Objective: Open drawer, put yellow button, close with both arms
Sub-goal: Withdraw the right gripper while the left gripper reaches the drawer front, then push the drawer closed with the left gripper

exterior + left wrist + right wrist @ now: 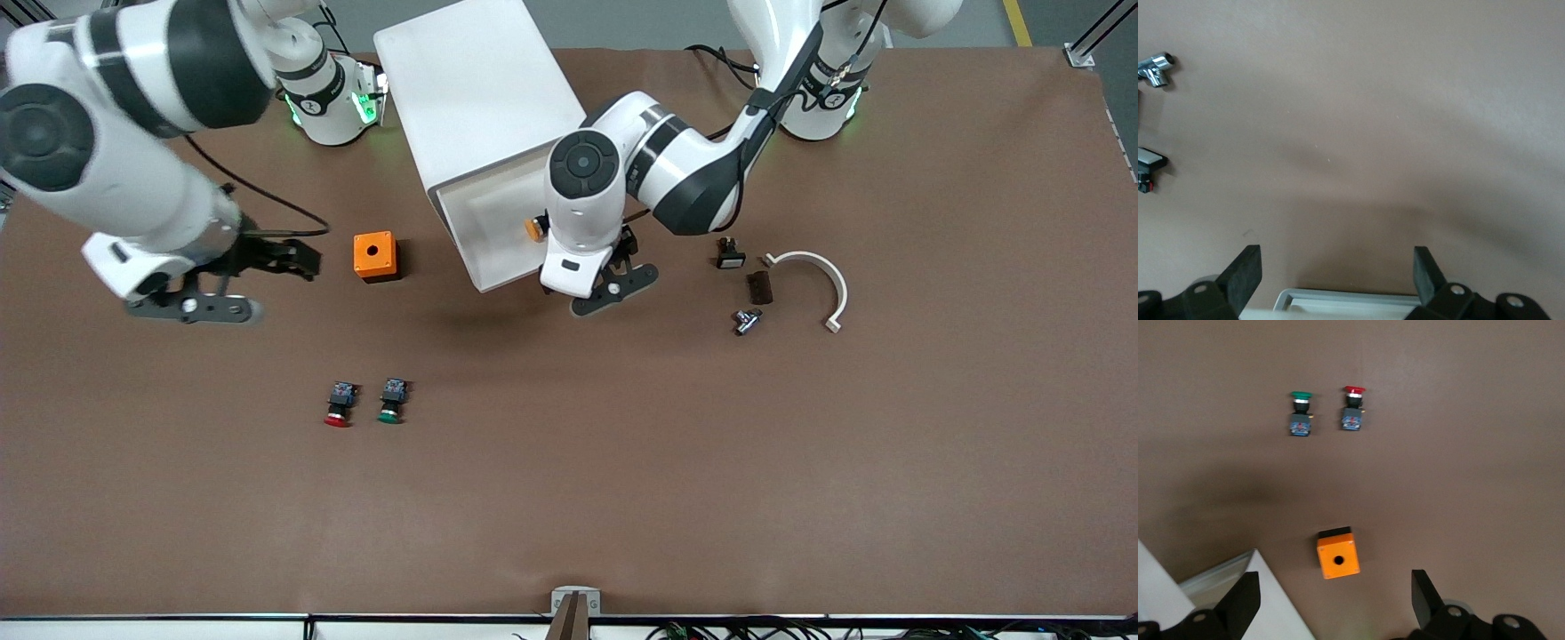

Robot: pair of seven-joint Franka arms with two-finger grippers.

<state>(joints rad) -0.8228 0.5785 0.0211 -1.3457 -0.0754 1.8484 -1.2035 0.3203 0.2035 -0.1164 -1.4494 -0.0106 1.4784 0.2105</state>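
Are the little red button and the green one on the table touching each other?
Apart. The front view shows bare brown table between the red button and the green button; the right wrist view shows the same gap.

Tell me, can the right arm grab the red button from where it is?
Probably yes. The right gripper hangs open over bare table beside the orange box, and nothing lies between it and the red button, which sits in the open next to the green button.

desk (622,498): brown | on it: white cabinet (480,98); orange box (376,257); red button (340,404); green button (392,401); white curved bracket (822,280); small metal part (747,321)
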